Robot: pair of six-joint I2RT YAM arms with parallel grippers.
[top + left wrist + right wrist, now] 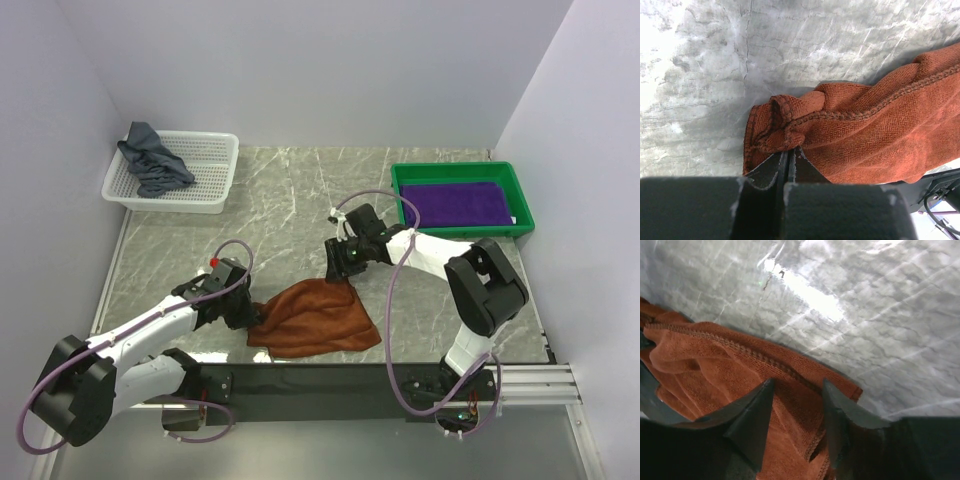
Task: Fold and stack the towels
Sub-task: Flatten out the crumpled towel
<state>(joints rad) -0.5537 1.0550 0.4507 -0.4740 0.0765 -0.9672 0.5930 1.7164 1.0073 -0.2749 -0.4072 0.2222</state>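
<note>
- A rust-brown terry cloth towel (315, 318) is seen lying crumpled and partly doubled on the grey marble table (280, 190), at the lower centre of the top view, between the two arms.
- The towel's left corner, with its stitched hem, is pinched by the left gripper (250, 316), whose jaws are closed tight on the cloth in the left wrist view (790, 150).
- The right gripper (343, 268) is held at the towel's far right corner with its jaws apart; in the right wrist view (797, 385) the cloth is seen beneath the spread fingers, and nothing is clamped.
- A purple folded terry towel (455, 203) is laid flat in the green plastic tray (460, 167) at the upper right, and a grey-blue bunched towel (152, 160) is left in the white mesh plastic basket (208, 158) at the upper left.
- The step in hand is judged to be the folding of the rust-brown towel, with the stacking not yet done.
- For the next move, a firm hold on the far corner by the right gripper is probably called for, so that the wrinkled cloth can be drawn flat and its edges matched.
</note>
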